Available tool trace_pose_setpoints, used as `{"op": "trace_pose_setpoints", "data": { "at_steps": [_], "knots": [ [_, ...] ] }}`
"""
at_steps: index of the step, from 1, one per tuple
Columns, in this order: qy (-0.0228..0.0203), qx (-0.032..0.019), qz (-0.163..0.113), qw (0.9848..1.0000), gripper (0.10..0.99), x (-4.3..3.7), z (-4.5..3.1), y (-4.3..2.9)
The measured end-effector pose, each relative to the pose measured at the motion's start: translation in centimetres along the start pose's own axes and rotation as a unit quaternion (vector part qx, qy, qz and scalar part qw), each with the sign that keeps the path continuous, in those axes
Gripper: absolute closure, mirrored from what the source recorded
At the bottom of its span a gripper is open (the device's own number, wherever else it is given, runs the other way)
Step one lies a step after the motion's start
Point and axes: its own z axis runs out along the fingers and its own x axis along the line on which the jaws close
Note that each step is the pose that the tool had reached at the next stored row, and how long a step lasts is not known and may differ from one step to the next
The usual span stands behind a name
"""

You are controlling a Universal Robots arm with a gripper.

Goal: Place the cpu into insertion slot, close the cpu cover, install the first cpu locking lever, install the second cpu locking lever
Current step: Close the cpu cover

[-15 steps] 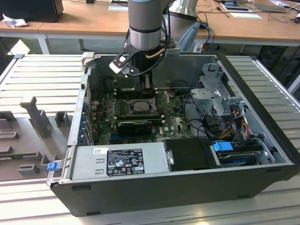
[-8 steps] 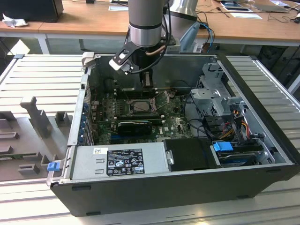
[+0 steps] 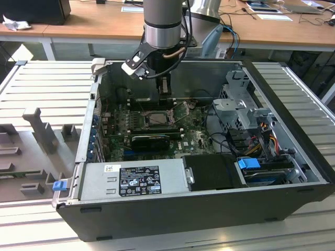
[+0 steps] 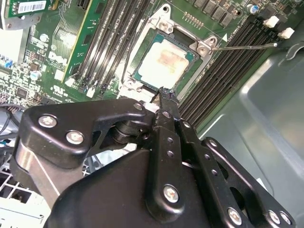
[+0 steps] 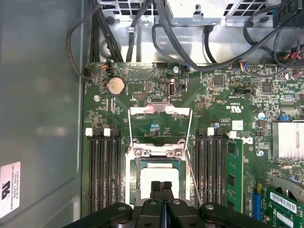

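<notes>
The cpu (image 5: 159, 172), a pale square chip, lies in the insertion slot (image 5: 137, 164) on the green board; the second wrist view shows the cpu (image 4: 164, 61) with a brownish patch on top. The cpu cover (image 5: 161, 110) is swung open, and the board shows through its window. Two thin wire levers (image 5: 129, 135) stand unlatched beside the cover, and one lever (image 4: 247, 46) sticks out sideways. My gripper (image 5: 161, 186) hangs just above the chip's edge, shut and empty. In the exterior view the gripper (image 3: 165, 89) is inside the case over the slot (image 3: 157, 117).
Black memory slots (image 5: 102, 171) flank the socket on both sides. A green memory stick (image 5: 233, 171) stands close by. The grey case wall (image 5: 42, 118), a power-supply box (image 3: 131, 178), a long black card (image 3: 152, 140), a drive cage (image 3: 241, 110) and cables crowd the case.
</notes>
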Motion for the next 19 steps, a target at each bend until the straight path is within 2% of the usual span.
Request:
{"op": "trace_pose_setpoints", "data": {
  "at_steps": [8, 16, 19],
  "knots": [
    [-0.0004, -0.0001, 0.0, 1.0, 0.98, 0.07, -0.85, 0.05],
    [-0.0005, 0.0, 0.0, 1.0, 0.98, 0.09, -1.05, 0.23],
    [-0.0011, 0.0, 0.0, 1.0, 0.98, 0.15, -2.09, 0.29]
  ]
}}
